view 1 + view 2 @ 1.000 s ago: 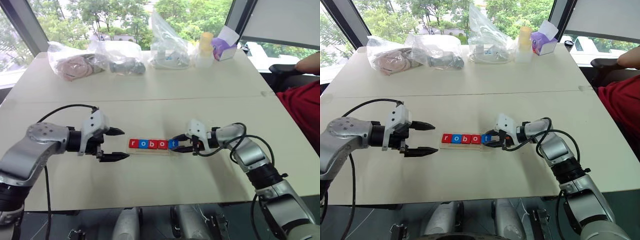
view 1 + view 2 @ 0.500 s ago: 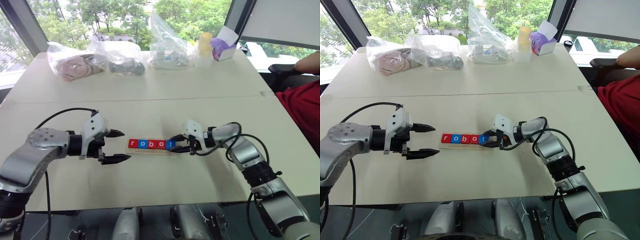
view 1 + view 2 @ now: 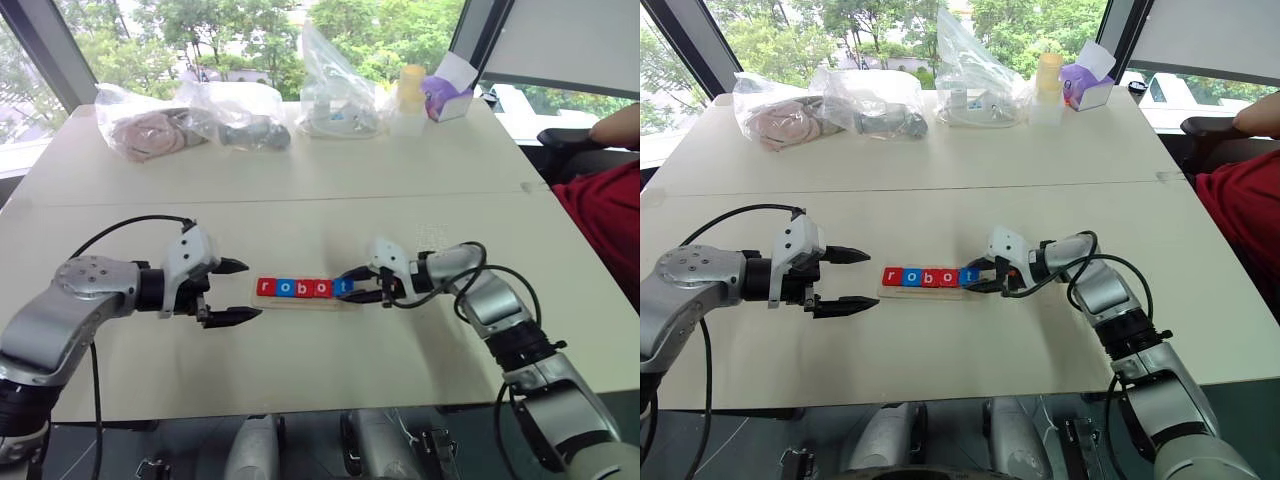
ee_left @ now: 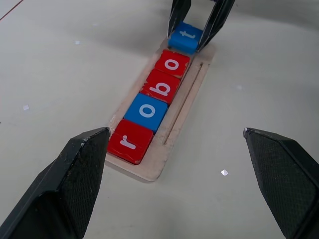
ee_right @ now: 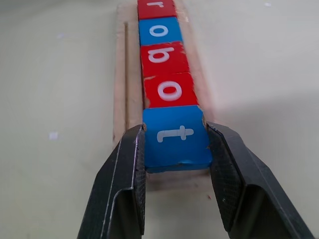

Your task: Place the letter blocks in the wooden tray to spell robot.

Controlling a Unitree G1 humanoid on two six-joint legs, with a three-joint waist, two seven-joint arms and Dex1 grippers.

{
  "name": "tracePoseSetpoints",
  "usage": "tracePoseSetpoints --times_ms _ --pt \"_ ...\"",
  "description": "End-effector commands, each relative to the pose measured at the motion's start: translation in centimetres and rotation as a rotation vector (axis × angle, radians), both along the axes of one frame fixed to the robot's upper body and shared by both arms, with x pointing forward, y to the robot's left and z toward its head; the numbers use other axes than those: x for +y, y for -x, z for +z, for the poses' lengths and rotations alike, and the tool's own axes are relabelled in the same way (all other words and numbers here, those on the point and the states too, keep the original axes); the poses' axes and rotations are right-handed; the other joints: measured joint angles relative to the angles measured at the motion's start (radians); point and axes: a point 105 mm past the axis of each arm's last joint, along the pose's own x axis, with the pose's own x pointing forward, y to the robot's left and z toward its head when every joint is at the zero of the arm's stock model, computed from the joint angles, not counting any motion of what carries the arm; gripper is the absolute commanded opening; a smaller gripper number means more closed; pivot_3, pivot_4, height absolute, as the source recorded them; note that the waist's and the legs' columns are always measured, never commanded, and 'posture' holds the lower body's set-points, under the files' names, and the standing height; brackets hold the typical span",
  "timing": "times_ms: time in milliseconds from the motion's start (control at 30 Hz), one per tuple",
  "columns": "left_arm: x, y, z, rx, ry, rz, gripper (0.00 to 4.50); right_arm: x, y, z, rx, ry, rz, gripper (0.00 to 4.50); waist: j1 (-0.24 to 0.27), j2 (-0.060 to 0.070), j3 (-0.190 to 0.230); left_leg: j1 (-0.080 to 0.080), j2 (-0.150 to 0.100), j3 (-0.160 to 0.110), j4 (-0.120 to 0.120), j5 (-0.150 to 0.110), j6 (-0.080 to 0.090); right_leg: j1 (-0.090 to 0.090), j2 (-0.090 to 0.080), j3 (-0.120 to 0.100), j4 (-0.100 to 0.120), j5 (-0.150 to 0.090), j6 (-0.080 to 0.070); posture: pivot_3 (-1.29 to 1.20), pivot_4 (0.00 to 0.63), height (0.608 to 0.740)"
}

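Blue t block [image 5: 175,135] in wooden tray [image 4: 187,97] – right gripper [image 5: 175,164] clamping it

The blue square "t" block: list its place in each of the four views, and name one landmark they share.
Left eye view: blue square "t" block, right end of the row, at the right hand's fingertips.
Right eye view: right end of the row.
Left wrist view: far end of the row.
Right wrist view: nearest block, clamped between black fingers.
Shared landmark: the neighbouring red "o" block.
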Motion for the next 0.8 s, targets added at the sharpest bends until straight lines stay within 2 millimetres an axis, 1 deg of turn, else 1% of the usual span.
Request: tracePoseSetpoints --times_ms 33,367,533,800 --pt "-0.3 -0.2 0.7 -0.046 0.006 -0.011 4.50 0.0 0.2 0.7 -0.031 -0.016 0.008 1.17 0.000 0.000 0.000 0.000 0.000 0.000 0.000 0.000 0.000 0.000 0.000 0.000 0.000 0.000 0.000 0.00 0.150 0.740" --pt "-0.4 -0.3 0.7 -0.051 0.009 -0.015 4.50 0.5 0.1 0.1 -0.024 -0.016 0.009 1.17 0.000 0.000 0.000 0.000 0.000 0.000 0.000 0.000 0.000 0.000 0.000 0.000 0.000 0.000 0.000 0.00 0.150 0.740" --pt "-0.3 -0.2 0.6 -0.052 0.007 -0.009 4.50 1.2 0.3 -0.2 -0.017 -0.018 0.028 1.17 -0.001 0.000 0.000 0.000 0.000 0.000 0.000 0.000 0.000 0.000 0.000 0.000 0.000 0.000 0.000 0.00 0.150 0.740" --pt "-0.3 -0.2 0.4 -0.051 0.010 -0.005 4.50 1.9 0.0 -0.3 -0.024 -0.027 0.030 1.17 0.000 0.000 0.000 0.000 0.000 0.000 0.000 0.000 0.000 0.000 0.000 0.000 0.000 0.000 0.000 0.00 0.150 0.740"
